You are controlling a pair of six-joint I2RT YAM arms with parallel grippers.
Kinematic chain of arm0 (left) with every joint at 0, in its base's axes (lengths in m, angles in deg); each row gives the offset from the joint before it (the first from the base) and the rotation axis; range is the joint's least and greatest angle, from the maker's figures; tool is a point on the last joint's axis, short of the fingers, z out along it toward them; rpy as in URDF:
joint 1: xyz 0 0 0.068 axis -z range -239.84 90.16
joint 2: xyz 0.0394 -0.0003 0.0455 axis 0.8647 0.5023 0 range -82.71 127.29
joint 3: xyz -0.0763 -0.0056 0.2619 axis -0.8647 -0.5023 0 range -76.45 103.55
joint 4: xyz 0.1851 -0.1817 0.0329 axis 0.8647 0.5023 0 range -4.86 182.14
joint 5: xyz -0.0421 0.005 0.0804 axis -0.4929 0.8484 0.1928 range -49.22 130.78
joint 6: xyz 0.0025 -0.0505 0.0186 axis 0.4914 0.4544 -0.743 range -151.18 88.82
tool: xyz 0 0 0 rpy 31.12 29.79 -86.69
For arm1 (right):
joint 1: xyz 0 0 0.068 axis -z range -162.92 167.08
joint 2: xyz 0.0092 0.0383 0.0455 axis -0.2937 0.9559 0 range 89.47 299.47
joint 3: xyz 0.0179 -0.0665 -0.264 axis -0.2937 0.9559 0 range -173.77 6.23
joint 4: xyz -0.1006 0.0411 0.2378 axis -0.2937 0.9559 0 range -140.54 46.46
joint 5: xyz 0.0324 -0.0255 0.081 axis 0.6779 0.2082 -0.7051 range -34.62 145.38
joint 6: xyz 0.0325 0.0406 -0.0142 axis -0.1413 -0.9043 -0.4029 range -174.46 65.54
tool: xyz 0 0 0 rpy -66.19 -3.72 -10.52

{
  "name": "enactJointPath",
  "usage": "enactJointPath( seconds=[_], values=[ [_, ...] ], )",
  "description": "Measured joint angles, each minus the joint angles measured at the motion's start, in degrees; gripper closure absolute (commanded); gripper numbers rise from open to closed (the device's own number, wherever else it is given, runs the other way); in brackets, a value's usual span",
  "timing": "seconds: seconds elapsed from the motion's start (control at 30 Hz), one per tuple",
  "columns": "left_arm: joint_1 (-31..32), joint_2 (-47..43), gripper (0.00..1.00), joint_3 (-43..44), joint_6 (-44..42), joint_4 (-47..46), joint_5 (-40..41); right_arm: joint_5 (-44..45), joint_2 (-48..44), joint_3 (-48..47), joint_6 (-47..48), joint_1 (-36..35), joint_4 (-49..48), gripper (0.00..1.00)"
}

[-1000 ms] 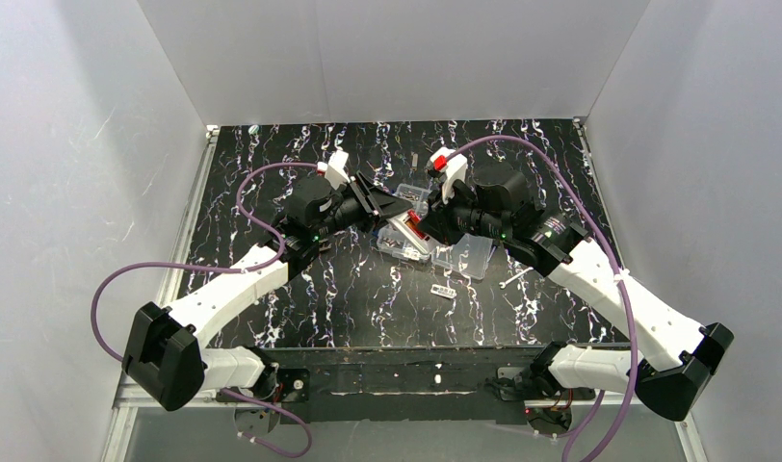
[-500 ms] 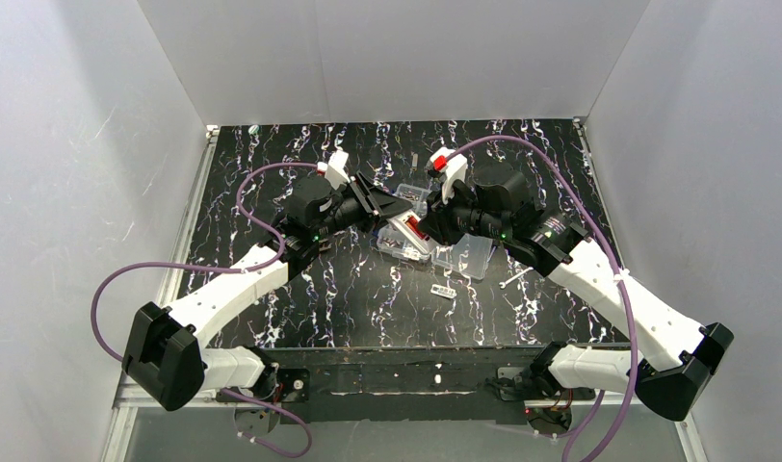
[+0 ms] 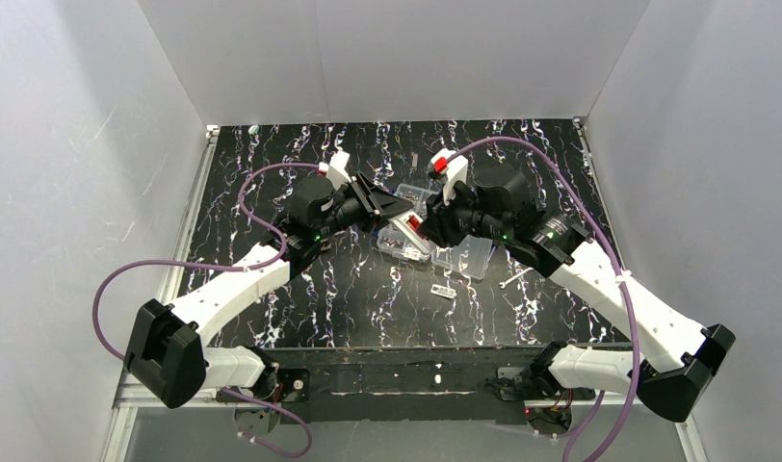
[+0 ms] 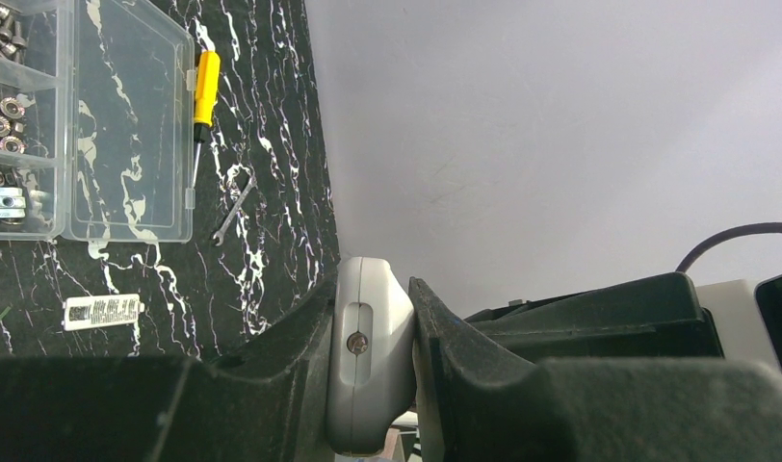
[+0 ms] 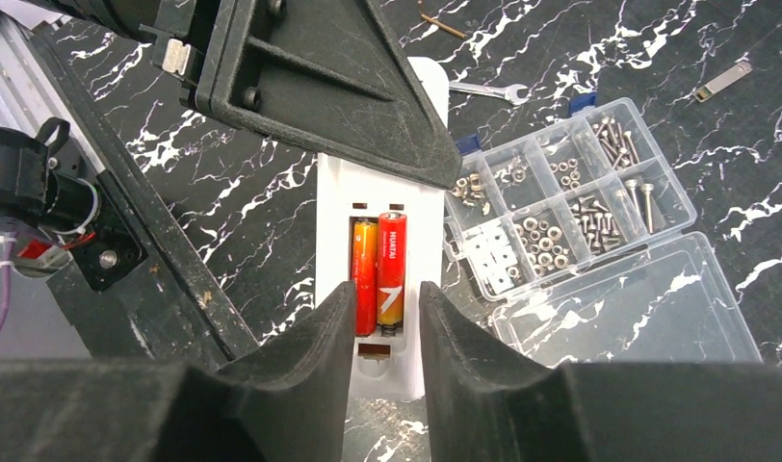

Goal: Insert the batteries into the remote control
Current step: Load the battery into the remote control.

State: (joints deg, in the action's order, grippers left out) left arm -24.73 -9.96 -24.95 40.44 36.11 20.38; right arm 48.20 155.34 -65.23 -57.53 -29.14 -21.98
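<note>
Status: left gripper is clamped tight on the remote control, one finger on each broad face. The left wrist view shows a thin edge with a screw pinched between them. It is held off the table, about mid-table between the two arms, beside the clear compartment box.

The battery recess faces the right wrist camera. Two orange-red batteries sit side by side in it.

Right gripper is partly open and holds nothing. Its fingers straddle the near ends of the cells with a gap between them. Can't tell if the tips touch the casing.

Box lid is open and lying flat, and the compartments hold screws and nuts. On the table to the right of the box:
- yellow screwdriver, lying just past the lid
- small wrench, near it
- white label strip, on the near side of the box and apart from it
</note>
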Motion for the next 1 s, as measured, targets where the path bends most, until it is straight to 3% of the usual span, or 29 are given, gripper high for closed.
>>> enactJointPath(
  seconds=[0.2, 0.5, 0.77, 1.0],
  values=[
    [0.0, 0.09, 1.0, 0.28, -0.72, 0.63, -0.63, 1.73, -2.51, 0.0, 0.52, 0.0, 0.04, 0.45],
    [0.0, 0.28, 1.0, 1.92, -3.26, 2.71, -3.5, 1.86, -4.57, -1.9, 6.16, 1.38, 0.02, 0.42],
    [0.24, 4.61, 1.0, 1.92, -2.38, -3.82, -10.56, -17.07, -13.27, 1.42, 17.53, 13.53, -0.22, 0.42],
    [2.01, 10.14, 1.0, 2.56, 1.36, -10.1, -16.13, -30.95, -16.02, 4.02, 34.58, 14.38, 6.23, 0.45]
  ],
)
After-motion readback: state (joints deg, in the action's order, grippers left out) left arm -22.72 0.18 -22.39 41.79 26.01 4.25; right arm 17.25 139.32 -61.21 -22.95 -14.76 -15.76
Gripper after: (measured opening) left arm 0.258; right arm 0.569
